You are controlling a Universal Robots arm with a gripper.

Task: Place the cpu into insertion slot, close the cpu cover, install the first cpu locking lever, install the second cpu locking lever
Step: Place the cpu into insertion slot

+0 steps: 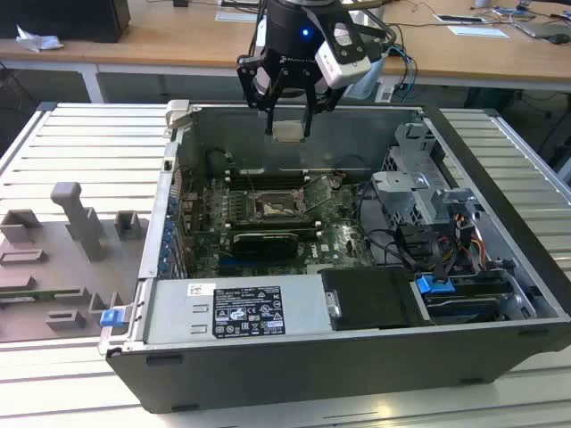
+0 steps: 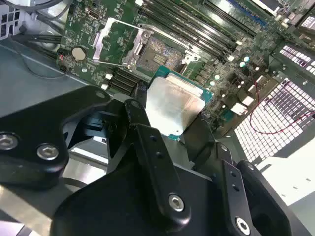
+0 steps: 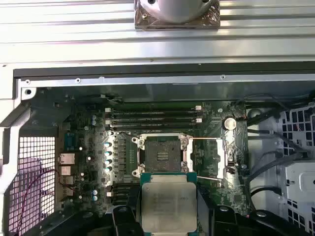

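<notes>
My gripper (image 1: 288,130) hangs above the open computer case, shut on the cpu (image 1: 287,133), a small pale silver square held flat between the black fingers. In both wrist views the cpu (image 2: 173,105) (image 3: 169,204) floats well above the board, apart from it. The insertion slot (image 1: 272,209) (image 2: 165,52) (image 3: 162,155) lies bare and dark below on the green board. The cpu cover (image 2: 116,41) (image 3: 209,157) is swung open, standing beside the slot on the exterior view's right (image 1: 317,192). The gripper (image 2: 172,120) (image 3: 169,219) stands roughly straight above the slot.
Long black memory slots (image 3: 155,117) run beside the socket. A labelled power supply (image 1: 236,312) fills the case's front, a drive cage (image 1: 415,192) and cables stand at the exterior view's right. Grey fixtures (image 1: 76,223) sit on the table left of the case.
</notes>
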